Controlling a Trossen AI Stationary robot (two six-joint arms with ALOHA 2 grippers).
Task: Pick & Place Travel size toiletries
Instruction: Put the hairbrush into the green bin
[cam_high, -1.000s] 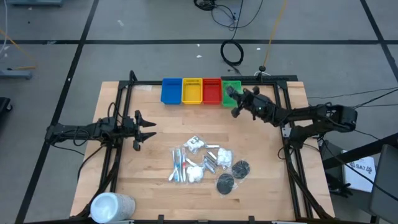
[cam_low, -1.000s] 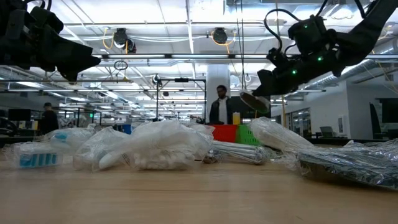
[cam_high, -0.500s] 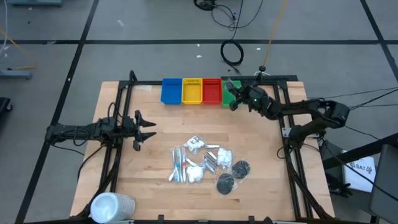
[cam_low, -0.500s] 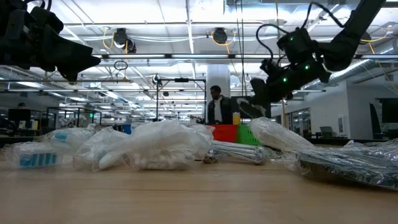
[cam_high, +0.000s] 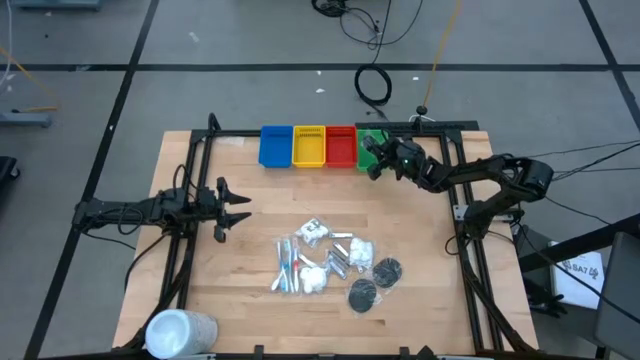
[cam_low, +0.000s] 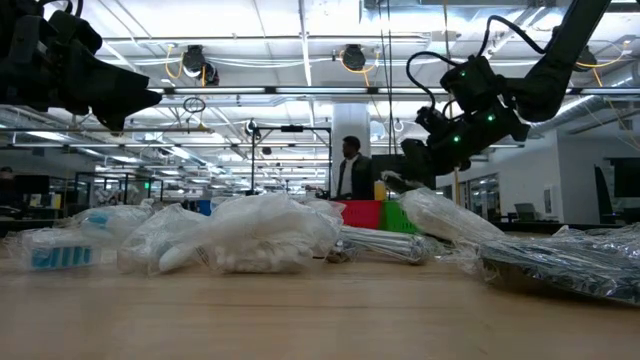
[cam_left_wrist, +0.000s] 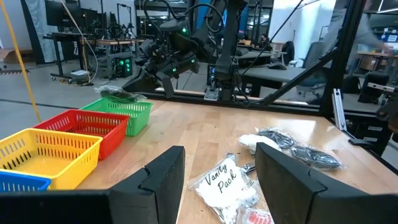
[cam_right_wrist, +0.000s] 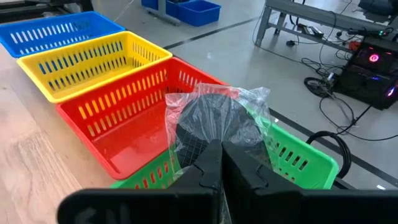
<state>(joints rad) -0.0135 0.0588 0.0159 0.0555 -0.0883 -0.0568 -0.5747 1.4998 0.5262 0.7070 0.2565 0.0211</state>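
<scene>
Right arm had carried a wrapped disc from mid-table out over the far bins.

The pile of travel size toiletries lay on the near tabletop. The left end effector waited at the left, fingers spread and empty. Farther off, the right end effector was clamped on a dark grey disc over the green bin, so release looked imminent; red bin, yellow bin and blue bin looked empty.

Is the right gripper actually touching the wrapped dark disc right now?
Touching. In the right wrist view the right gripper has its fingers pinched shut on the clear wrap of the dark disc, holding it above the green bin.
</scene>
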